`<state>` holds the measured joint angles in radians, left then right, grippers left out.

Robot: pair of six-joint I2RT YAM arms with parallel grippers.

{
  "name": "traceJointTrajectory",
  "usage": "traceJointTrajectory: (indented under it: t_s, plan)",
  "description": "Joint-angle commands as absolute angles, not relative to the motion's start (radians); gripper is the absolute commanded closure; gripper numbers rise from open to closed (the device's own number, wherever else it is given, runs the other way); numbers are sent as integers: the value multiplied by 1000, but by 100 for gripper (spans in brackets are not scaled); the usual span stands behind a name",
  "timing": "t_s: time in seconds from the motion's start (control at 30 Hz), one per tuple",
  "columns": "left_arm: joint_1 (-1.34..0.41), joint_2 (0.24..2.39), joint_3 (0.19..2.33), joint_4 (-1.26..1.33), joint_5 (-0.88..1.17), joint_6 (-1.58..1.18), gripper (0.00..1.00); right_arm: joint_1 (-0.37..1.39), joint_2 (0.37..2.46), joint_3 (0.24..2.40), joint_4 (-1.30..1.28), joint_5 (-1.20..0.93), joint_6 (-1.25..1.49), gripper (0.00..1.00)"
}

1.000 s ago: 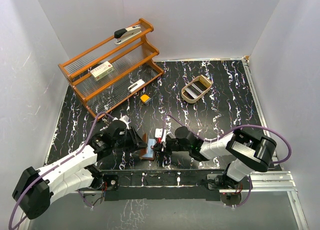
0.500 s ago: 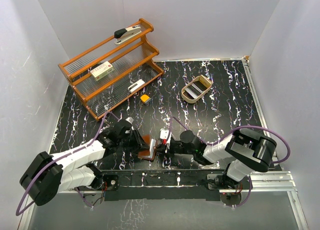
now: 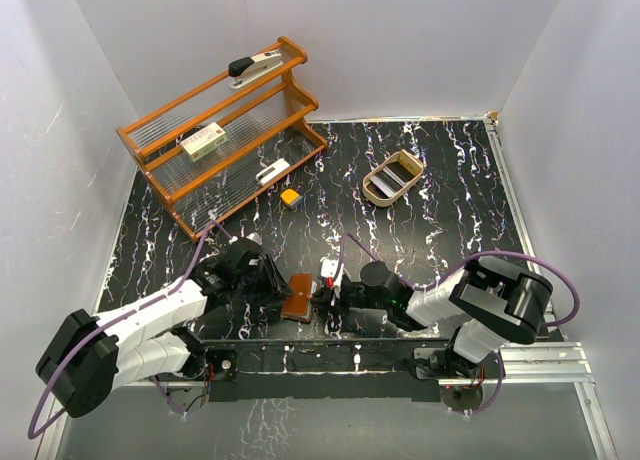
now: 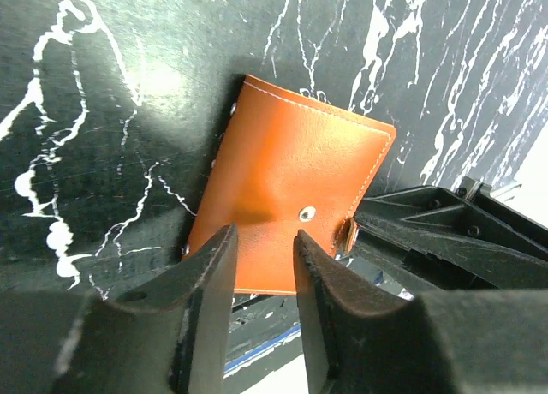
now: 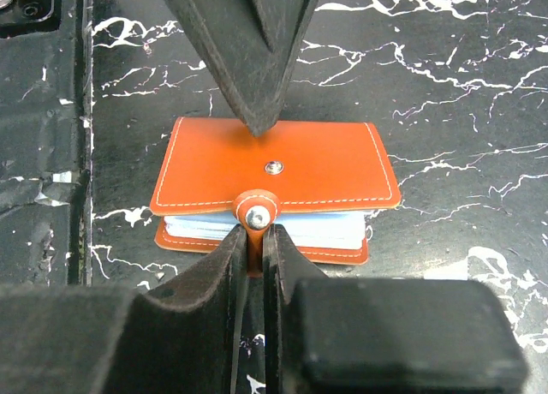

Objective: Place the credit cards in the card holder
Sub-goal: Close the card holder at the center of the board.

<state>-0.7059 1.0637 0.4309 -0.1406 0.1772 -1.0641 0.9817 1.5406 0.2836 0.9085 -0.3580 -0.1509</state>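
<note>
Brown leather card holder [image 5: 325, 167] holds pale blue cards [image 5: 308, 228]; right pincer [image 5: 254, 236] pinches its tab [image 5: 257, 212], left pincer [image 4: 263, 241] slightly parted, empty.

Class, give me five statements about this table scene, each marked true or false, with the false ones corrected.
1. The right end effector pinches the card holder by its closing tab. True.
2. Light blue cards show between the holder's covers. True.
3. The card holder lies unfolded flat. False: it is folded, covers nearly together.
4. The left end effector holds a card. False: its jaws stand apart, empty, over the holder.
5. The stapler lies on the rack's top shelf. True.
</note>
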Motion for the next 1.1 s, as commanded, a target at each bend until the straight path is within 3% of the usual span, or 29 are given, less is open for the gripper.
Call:
traceJointTrajectory:
  t_s: [0.0, 0.37, 0.5, 0.57, 0.8, 1.07]
  plan:
    - [-701, 1050, 493, -303, 86, -1017, 71, 983, 1547, 331, 903, -340, -154, 89]
    - [-701, 1199, 436, -129, 181, -974, 75, 983, 1514, 331, 840, -307, -142, 84]
    - [-702, 1227, 456, -187, 153, -960, 75, 983, 1485, 334, 796, -288, -111, 77]
    - [-701, 1234, 465, -213, 141, -955, 75, 983, 1463, 334, 778, -279, -71, 69]
    - [-701, 1241, 474, -226, 143, -945, 75, 983, 1355, 304, 748, -241, 184, 57]
    - [-701, 1210, 533, -261, 148, -951, 73, 983, 1195, 286, 587, -113, 595, 56]
